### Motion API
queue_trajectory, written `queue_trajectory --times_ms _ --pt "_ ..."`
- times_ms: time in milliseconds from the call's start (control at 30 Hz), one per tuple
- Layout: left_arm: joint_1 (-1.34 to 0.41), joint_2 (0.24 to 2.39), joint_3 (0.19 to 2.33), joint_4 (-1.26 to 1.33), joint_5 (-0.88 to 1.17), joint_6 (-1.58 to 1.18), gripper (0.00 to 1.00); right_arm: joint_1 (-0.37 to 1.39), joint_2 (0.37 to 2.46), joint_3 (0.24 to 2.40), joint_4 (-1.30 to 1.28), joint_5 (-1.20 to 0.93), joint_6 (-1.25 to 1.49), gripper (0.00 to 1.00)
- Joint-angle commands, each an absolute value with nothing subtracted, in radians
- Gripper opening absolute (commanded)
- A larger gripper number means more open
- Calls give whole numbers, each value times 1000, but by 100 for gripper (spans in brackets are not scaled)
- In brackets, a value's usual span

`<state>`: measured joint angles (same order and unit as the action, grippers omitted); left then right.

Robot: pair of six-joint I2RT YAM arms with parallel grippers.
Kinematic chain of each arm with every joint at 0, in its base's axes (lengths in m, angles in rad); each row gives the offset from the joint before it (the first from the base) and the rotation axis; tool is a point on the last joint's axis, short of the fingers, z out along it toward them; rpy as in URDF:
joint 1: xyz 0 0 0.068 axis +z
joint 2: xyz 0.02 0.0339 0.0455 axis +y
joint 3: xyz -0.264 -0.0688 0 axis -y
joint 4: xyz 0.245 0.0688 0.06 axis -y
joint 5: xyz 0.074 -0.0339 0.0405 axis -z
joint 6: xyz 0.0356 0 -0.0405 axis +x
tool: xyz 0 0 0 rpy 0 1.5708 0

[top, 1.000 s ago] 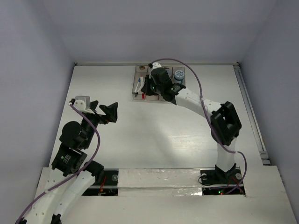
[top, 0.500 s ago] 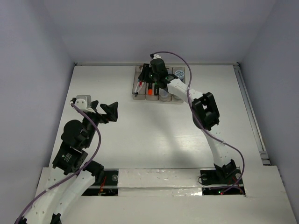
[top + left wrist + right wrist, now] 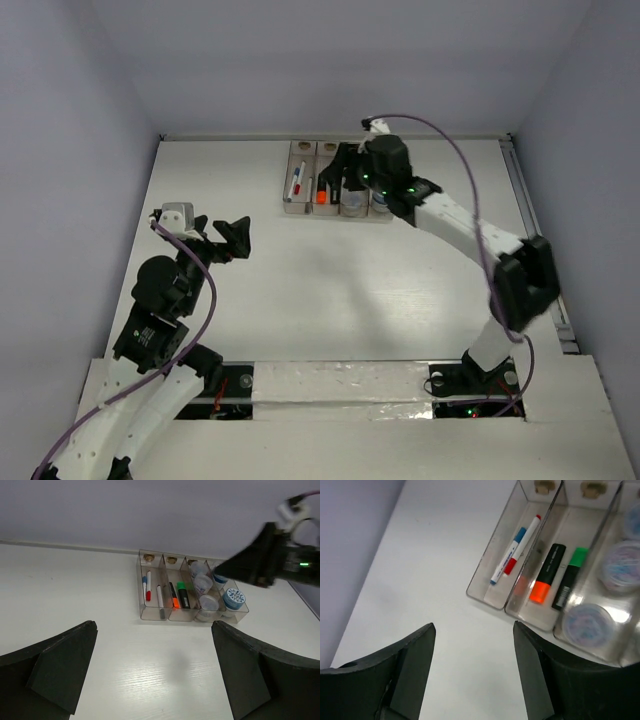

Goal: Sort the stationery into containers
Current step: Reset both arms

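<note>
The containers (image 3: 150,616) are four joined clear bins at the table's far side (image 3: 290,210). The leftmost bin holds three thin pens (image 3: 148,586) (image 3: 514,556). Beside it, the second holds an orange-tipped highlighter (image 3: 547,572) and a green-tipped highlighter (image 3: 572,577). Several blue-white rolls (image 3: 233,598) (image 3: 587,622) fill the two right bins. My right gripper (image 3: 340,177) (image 3: 473,625) hovers open and empty over the table, just in front of the bins. The left gripper (image 3: 225,240) (image 3: 154,624) is open wide and empty, well to the left, facing the bins.
The right arm (image 3: 470,230) reaches diagonally from its base at the near right up to the bins. A grey wall runs right behind the bins. Bare white table (image 3: 330,290) lies between the two arms.
My right gripper has gone from shut to open and has shifted right over the bins; its arm has swung out to the right. The left arm has not moved.
</note>
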<state>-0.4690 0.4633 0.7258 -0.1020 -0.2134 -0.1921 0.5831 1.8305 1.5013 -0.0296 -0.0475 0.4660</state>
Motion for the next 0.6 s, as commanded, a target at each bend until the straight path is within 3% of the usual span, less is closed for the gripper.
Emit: queue_trajectory --times_ms 0,33,67,400,567 --pt "-463 460 721 -63 -210 -190 99 584 1446 1247 115 32 413 66" --pt "-463 462 722 -61 -207 -189 99 584 1445 1199 104 32 405 79" --pt "-463 463 724 -60 -201 -186 99 584 1314 1154 88 60 400 100" --pt "-454 430 773 -43 -78 -216 99 584 535 838 -176 285 390 100" --pt "-454 417 801 -6 -38 -253 99 584 371 804 -279 377 399 100"
